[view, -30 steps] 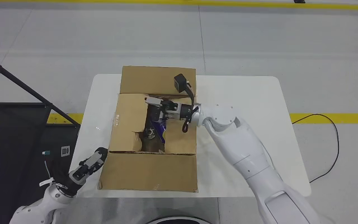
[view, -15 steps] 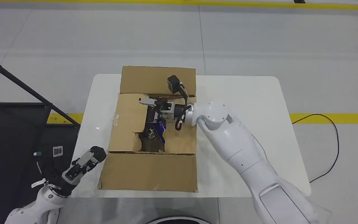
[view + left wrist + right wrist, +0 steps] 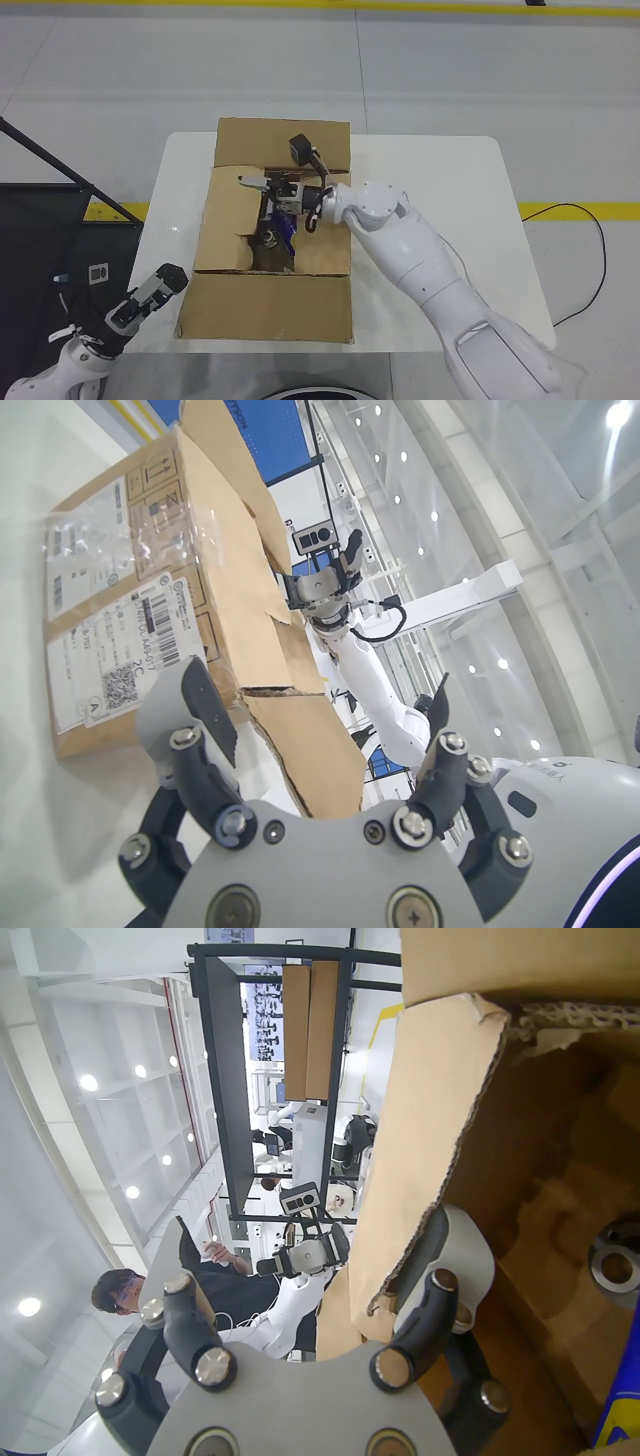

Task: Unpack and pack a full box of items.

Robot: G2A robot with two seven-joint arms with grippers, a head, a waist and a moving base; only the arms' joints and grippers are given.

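Fingers (image 3: 205, 705) spread wide with nothing between them, the left gripper (image 3: 172, 273) hangs over the near-left corner of the desk (image 3: 430, 180), close beside the box (image 3: 325, 250) but apart from it.

The box's near flap (image 3: 266, 306) lies folded outward, reaching the desk's near edge. From the left wrist view, the box's left side carries two white shipping labels (image 3: 120, 650) with barcodes and a square scan code (the print is too small to make out). Across the upper one runs clear shiny tape, and handling symbols (image 3: 155, 475) are printed on the bare cardboard, among them a pair of upright arrows.

The box stands open in the middle of the desk, nearer the left edge. Down in its opening lie a blue packet (image 3: 286, 232) and a round metal part (image 3: 268, 238), touching or nearly so.

Farther back, the right gripper (image 3: 252, 184) reaches across the opening to the torn left flap (image 3: 228, 215). Its jaws are apart, and in the right wrist view the flap's ragged edge (image 3: 430, 1208) stands between them, one finger (image 3: 440, 1268) inside the box behind the cardboard. Beyond it, the far flap (image 3: 282, 142) lies flat toward the desk's far edge.
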